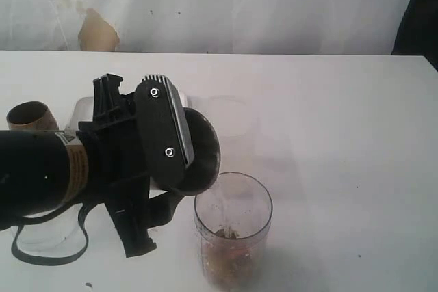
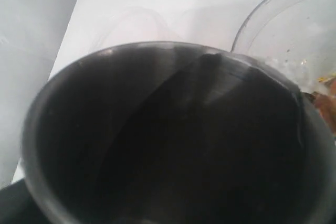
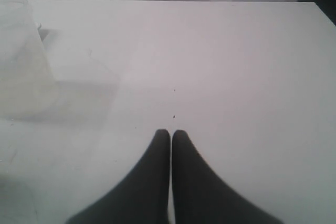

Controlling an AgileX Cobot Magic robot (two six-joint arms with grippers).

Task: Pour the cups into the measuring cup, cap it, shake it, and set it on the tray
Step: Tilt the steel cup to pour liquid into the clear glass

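- The left claw (image 1: 174, 135) is clamped on the steel tumbler (image 1: 202, 155). One black finger plate with two screws lies across the tumbler's near side, and the other finger is hidden behind it.
- The steel tumbler is tipped well over, close to lying on its side. Its dark mouth faces down over the near-left rim of the measuring cup (image 1: 233, 237).
- A thin pale streak runs from the tumbler's lip down into the measuring cup.
- The measuring cup stands upright on the white bench (image 1: 342, 135), at the front and a little right of the left arm. It has no lid on it, and brownish matter sits at its bottom.
- In the left wrist view the tumbler's grey interior (image 2: 168, 140) fills most of the picture. A darker zone with a sharp edge lies across the inner wall; I cannot tell whether that is liquid or shadow.
- Just past the lip in that view are the clear wall of the measuring cup (image 2: 283, 24) and some brown-orange bits low inside it.
- The brown cup (image 1: 27, 115) stands on the bench at the far left, behind the left arm and well apart from the measuring cup.
- A frosted tumbler (image 1: 229, 117) stands upright behind the measuring cup, near it but not touching.
- The right claw (image 3: 171, 132) has its two dark fingers pressed together on nothing. It hangs over bare bench, with the frosted tumbler off to one side.
- A black cable loop (image 1: 48, 254) hangs from the left arm above the bench.
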